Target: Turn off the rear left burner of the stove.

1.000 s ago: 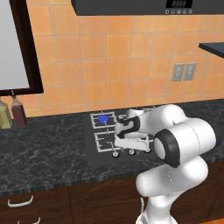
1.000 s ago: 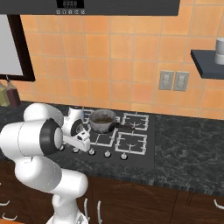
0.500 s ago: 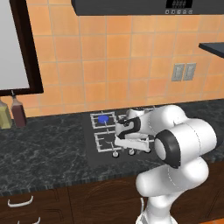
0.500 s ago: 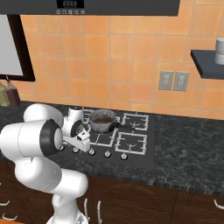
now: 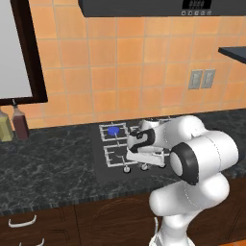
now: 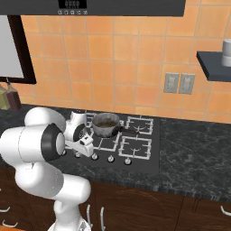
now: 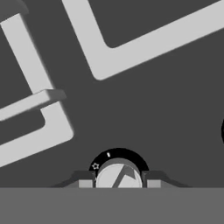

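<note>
End effector (image 7: 118, 183): fingers flanking silver knob (image 7: 118, 176) on stove (image 5: 102, 166) front row, apparently clenched on it (placed for twisting). Rear left burner (image 5: 114, 130): blue disc lit, back-left grate.

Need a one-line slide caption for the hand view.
The hand brackets a round silver knob on the stove, fingertips either side, grey grates above.

My arm bends low over the stove (image 6: 149, 155) from the left, my end effector (image 6: 85, 148) down at the front row of silver knobs (image 6: 110, 159). Just past my wrist, a dark pot (image 6: 106, 125) sits on a rear grate. 2 bottles (image 6: 10, 98) stand at the counter's (image 6: 194, 158) far left.
</note>
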